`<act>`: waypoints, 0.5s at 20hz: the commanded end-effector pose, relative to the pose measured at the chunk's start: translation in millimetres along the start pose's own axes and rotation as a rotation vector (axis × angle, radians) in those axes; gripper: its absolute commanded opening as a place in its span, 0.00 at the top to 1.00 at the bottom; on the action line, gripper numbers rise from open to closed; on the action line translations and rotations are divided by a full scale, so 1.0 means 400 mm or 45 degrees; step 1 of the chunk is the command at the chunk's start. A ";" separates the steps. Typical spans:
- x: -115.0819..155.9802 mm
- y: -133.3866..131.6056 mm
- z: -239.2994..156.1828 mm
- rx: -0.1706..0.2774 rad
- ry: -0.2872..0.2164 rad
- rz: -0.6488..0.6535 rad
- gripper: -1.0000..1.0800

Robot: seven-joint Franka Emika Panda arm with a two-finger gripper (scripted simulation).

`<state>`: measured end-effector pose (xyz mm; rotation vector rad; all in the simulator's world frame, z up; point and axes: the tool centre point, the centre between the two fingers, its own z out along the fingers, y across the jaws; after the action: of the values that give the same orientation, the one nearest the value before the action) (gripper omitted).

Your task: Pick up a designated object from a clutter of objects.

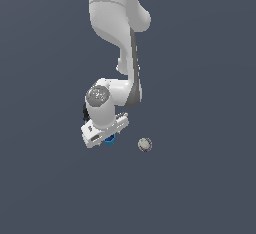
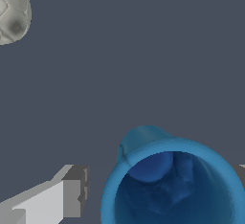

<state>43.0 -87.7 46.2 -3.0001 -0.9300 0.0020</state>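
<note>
The designated object, a bright blue round cup [image 2: 174, 184], stands upright on the dark grey floor, its opening facing the wrist camera. My gripper [image 2: 158, 189] is open and straddles it. One grey fingertip [image 2: 72, 194] stands a small gap away from the cup's wall, and the other fingertip [image 2: 240, 174] shows only as a sliver at the picture's edge. In the exterior view only a blue sliver of the cup [image 1: 110, 139] peeks out under the white hand, and the fingers of the gripper [image 1: 107, 139] are hidden beneath it.
A whitish-grey ball [image 1: 145, 144] lies a short way from the cup, toward the exterior view's right, and the ball [image 2: 12, 10] also shows at the corner of the wrist view. The floor [image 1: 200, 188] is plain dark grey.
</note>
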 end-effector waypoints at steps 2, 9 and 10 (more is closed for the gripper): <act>0.002 0.002 0.014 -0.001 0.001 -0.001 0.04; 0.002 0.002 0.015 -0.001 0.001 -0.001 1.00; 0.002 0.002 0.015 -0.001 0.001 -0.001 1.00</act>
<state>44.4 -88.5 41.0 -3.0014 -0.9300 -0.0010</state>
